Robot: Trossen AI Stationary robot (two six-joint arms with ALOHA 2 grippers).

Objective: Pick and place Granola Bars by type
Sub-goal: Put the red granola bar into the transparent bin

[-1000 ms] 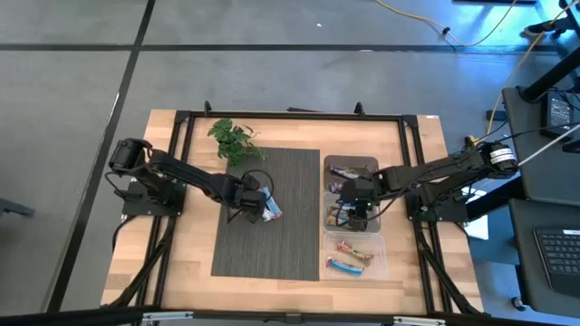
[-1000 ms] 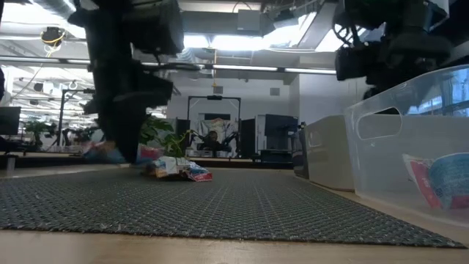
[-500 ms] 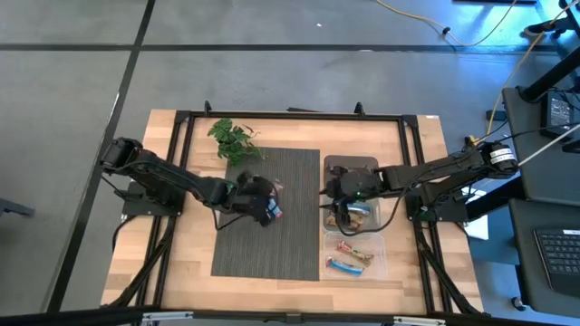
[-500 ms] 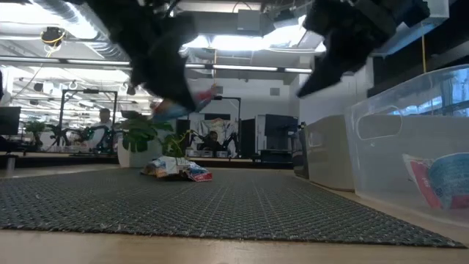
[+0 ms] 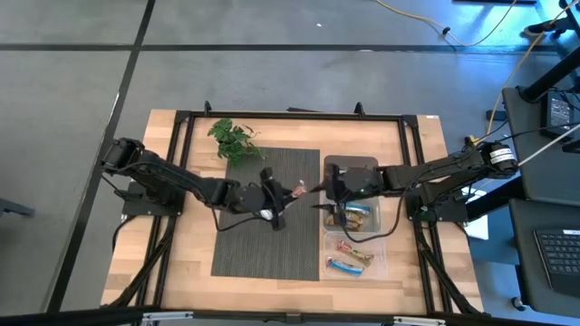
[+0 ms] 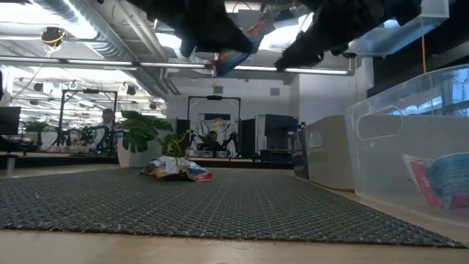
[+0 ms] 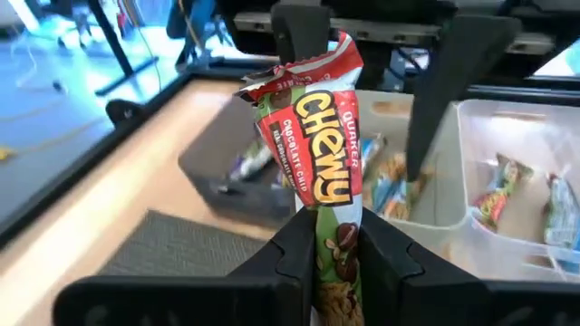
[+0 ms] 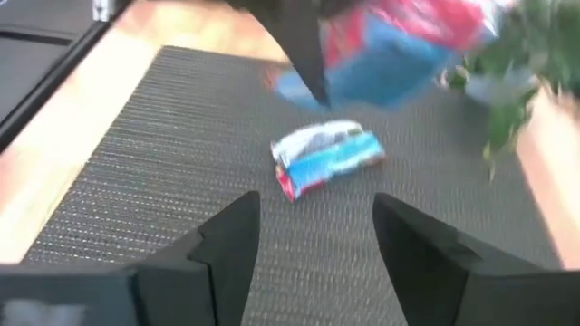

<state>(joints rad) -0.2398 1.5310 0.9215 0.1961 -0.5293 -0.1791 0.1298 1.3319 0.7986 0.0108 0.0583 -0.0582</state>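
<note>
Left gripper (image 7: 331, 249) pinching Quaker Chewy bar (image 7: 319, 154), handing over to spread right gripper (image 8: 313, 226); next, right closes, left releases.

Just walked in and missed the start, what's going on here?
The robot is sorting granola bars by type. The left gripper is shut on a Chewy bar, held up over the dark mat, close to the bins. The right gripper is open and faces it across the mat, with a blue-and-white bar lying there. Other bars already sit in the clear bins on the right side of the table.
</note>
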